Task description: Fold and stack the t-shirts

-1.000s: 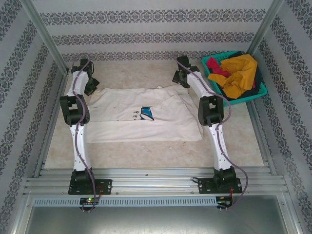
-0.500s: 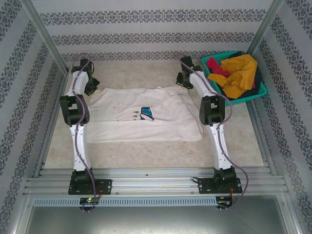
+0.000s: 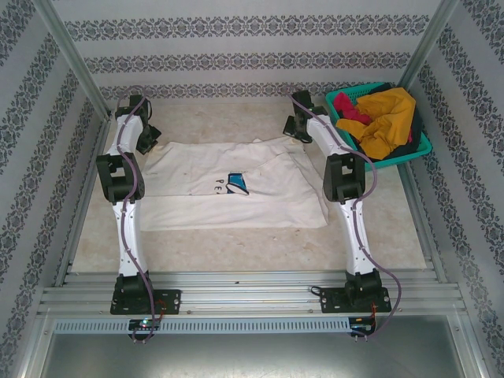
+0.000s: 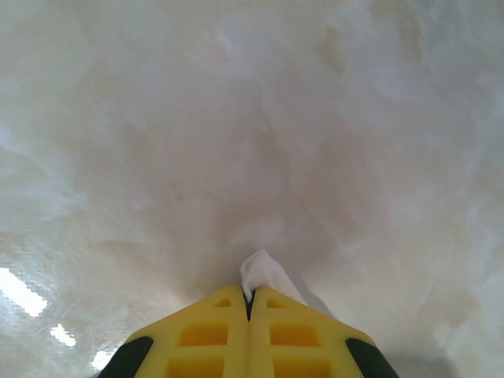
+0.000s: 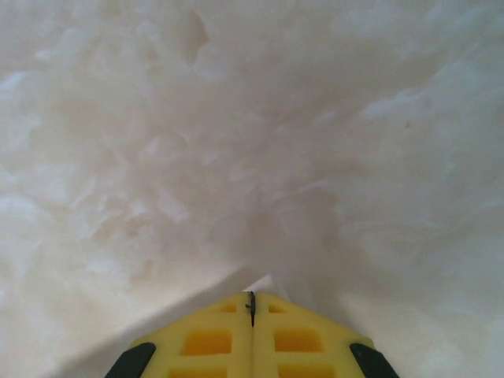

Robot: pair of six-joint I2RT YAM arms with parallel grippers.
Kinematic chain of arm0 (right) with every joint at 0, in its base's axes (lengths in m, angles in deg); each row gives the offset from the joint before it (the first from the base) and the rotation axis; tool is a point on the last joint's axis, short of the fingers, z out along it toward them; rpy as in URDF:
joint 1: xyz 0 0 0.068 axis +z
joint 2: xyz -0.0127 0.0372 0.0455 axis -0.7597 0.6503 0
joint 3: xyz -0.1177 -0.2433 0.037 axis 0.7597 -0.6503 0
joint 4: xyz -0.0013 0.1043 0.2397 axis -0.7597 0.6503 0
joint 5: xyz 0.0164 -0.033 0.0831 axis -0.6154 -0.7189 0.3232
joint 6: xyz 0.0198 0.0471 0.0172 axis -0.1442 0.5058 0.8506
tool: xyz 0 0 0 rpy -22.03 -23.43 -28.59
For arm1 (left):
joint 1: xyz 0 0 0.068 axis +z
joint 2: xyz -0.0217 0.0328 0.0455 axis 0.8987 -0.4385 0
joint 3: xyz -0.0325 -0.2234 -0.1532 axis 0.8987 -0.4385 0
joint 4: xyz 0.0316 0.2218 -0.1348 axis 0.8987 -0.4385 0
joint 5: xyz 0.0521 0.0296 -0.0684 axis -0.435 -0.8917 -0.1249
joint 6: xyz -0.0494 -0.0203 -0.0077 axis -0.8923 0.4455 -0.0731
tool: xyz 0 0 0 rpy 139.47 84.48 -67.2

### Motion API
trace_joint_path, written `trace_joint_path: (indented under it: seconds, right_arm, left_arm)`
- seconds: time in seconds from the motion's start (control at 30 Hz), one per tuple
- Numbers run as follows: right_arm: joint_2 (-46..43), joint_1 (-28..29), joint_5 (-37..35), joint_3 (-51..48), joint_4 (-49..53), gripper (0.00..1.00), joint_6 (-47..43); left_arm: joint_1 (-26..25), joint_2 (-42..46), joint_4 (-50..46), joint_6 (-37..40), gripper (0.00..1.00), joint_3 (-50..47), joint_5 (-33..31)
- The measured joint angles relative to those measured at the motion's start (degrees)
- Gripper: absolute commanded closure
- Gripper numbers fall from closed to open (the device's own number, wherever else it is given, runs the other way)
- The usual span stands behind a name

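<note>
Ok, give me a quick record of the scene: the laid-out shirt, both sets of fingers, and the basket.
laid-out shirt: cream t-shirt, spread out, print partly covered by a fold
left fingers: shut on the cream t-shirt's far left edge
right fingers: shut on its far right edge
basket: teal, far right corner, holding yellow shirt and magenta shirt, unfolded

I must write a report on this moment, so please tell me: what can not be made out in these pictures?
- Top view: the print on the cream t-shirt is partly covered by a fold; only the letters "PE" can be read.
- Top view: the dark shirt in the basket is mostly buried under the yellow shirt.
- Wrist views: the shut left hand and right hand each hide how much cloth they pinch.
</note>
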Motion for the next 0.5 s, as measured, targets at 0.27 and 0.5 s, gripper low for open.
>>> trace_joint_path:
  seconds: [0.27, 0.5]
  right_arm:
    - [-7.76, 0.79, 0.04, -4.09, -4.83, 1.00, -1.38]
    - [-17.49, 1.53, 0.04, -17.16, -10.75, 1.00, -2.10]
  left_arm:
    - [0.00, 2.03, 0.00, 0.00, 1.00, -1.38, 1.36]
    - [0.35, 12.55, 3.34, -0.07, 1.00, -10.25, 1.95]
